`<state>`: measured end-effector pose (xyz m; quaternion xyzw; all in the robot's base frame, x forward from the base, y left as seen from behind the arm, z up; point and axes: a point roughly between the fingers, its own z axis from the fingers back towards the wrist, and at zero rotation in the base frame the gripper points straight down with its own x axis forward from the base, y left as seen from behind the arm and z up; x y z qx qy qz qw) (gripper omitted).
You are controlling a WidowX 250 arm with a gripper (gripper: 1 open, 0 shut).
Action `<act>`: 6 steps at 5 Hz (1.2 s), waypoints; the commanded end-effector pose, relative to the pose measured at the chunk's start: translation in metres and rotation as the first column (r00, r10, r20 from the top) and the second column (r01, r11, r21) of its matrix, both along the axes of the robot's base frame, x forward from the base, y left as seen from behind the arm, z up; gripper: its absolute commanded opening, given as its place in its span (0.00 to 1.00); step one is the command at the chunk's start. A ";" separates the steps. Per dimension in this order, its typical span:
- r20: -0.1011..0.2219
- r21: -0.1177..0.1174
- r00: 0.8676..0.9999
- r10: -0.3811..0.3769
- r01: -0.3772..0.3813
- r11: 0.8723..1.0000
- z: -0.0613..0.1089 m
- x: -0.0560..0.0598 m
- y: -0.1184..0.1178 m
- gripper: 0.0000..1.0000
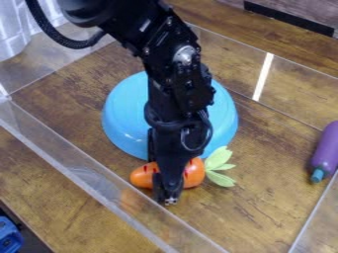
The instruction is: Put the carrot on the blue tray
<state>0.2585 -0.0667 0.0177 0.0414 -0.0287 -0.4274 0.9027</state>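
Black and bumpy, the robot's gripper (166,186) points down, right on top of the carrot (189,175). Its tips cover the middle of the carrot, so some orange pokes out on both sides. I can't tell how far open it is, or if it is pinching the carrot or just touching it. Both tips look squished into one dark shape, and that hides the gap.

The carrot lies on the brown wooden table (251,203), near the see-through wall (93,163) that runs along the low left side. It is orange with dark stripes. Its light green leaves (219,167) stick out to the right in the picture.

Just behind the carrot is the blue tray (126,117), big and round. The carrot is not in it. The black arm (172,59) goes in front of the tray and hides its middle.

Far over to the right, a purple toy (325,153) lies well apart from the carrot. Something blue (10,235) peeks in at the bottom left corner.
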 end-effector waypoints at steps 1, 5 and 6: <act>0.055 -0.024 0.998 0.004 -0.003 1.000 0.015 0.004 0.000 0.00; 0.077 -0.015 0.997 0.012 -0.011 1.000 0.019 0.011 0.004 0.00; 0.082 -0.013 0.997 0.014 -0.013 1.000 0.020 0.012 0.006 0.00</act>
